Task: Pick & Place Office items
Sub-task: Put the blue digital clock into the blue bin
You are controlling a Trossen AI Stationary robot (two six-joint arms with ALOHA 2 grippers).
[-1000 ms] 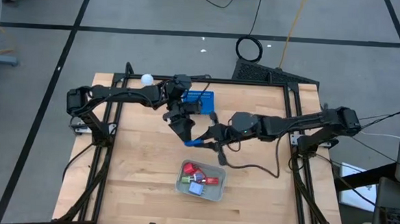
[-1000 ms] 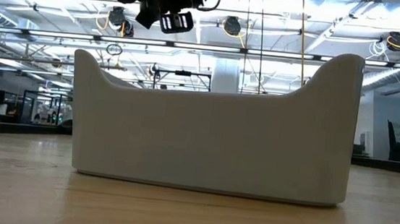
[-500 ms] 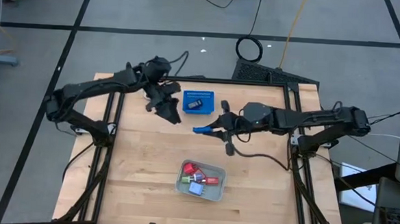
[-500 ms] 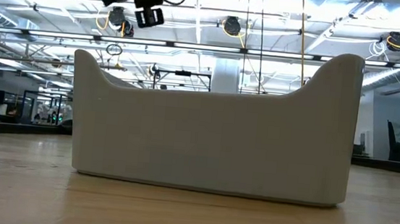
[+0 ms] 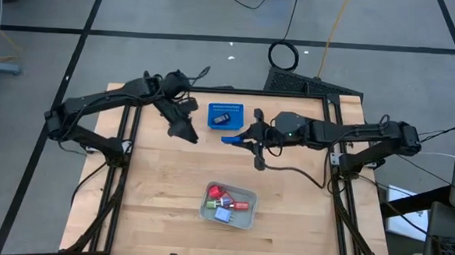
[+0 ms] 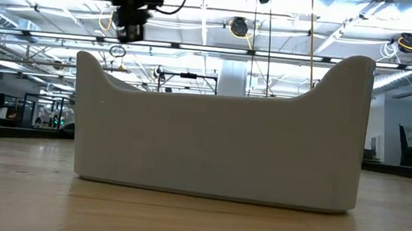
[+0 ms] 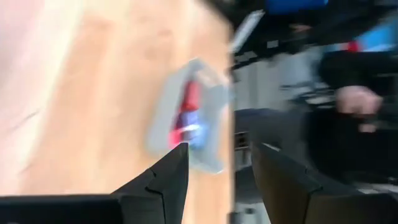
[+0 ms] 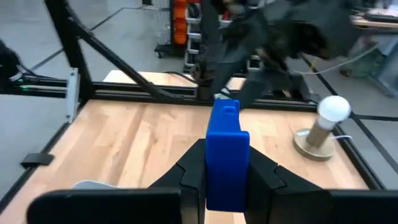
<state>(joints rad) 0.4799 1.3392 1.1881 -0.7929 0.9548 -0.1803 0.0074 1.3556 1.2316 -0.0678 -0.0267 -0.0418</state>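
A blue blocky office item (image 5: 228,140) hangs above the middle of the table, just on the near side of the blue basket, with my right gripper (image 5: 240,140) shut on it. It stands upright between the fingers in the right wrist view (image 8: 227,134). My left gripper (image 5: 187,132) hovers to the left of the basket, tilted slightly down. Its fingers (image 7: 177,171) are apart with nothing between them. A grey tray (image 5: 204,212) near the front edge holds red, green and blue pieces (image 5: 218,195). My right gripper pinches the blue piece between its two fingers by its two flat sides (image 8: 227,180), at the end nearer the wrist. The fingers come nearly level from the table's right side. The piece sticks out past the fingertips toward the left, lifted clear of the table.
The blue perforated basket (image 5: 225,116) sits at the far middle with a dark piece in it. A white ball on a round stand (image 8: 333,112) stands at the far left. A black frame (image 5: 125,138) borders the table, and a cable (image 5: 287,171) lies right of centre. The grey tray's wall (image 6: 219,132) fills the low view.
My left gripper has drawn back from the blue piece at the table's middle toward the far left and has tipped up from pointing steeply down. My right gripper has carried the blue piece a little toward the far edge, closer to the basket.
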